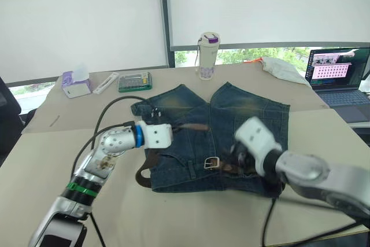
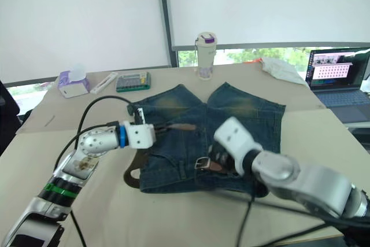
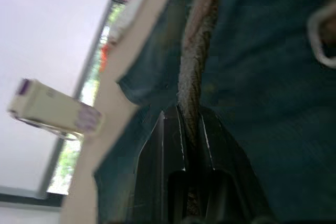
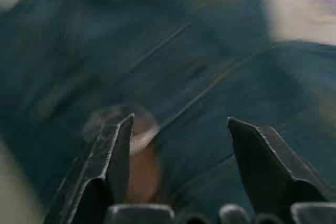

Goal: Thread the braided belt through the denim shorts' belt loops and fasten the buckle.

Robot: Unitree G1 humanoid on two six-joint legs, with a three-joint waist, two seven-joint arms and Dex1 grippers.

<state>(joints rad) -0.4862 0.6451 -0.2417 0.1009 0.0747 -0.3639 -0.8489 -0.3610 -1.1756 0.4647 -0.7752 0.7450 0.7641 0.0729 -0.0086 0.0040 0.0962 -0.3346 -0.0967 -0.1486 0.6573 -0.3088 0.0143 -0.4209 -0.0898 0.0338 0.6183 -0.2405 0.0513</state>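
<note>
On denim shorts [image 1: 231, 137], left gripper [image 3: 190, 129] pinches braided belt [image 3: 195, 66] (rt gripper [image 4: 178, 129] agape).

Denim shorts [image 2: 231, 125] lay on the table [image 2: 173, 212]; the left end effector [image 2: 163, 126] gripped the braided belt [image 2: 184, 126], the buckle [image 2: 202, 163] beside the right end effector [image 2: 222, 160].

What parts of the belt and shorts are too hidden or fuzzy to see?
- Belt loops: too small to pick out on the denim shorts in the eye views.
- Braided belt: most of its run along the waistband is covered by denim and by the right hand.
- Buckle: its prong is too small to tell.
- Right wrist view: blurred; the pale shape by one finger can't be named.
</note>
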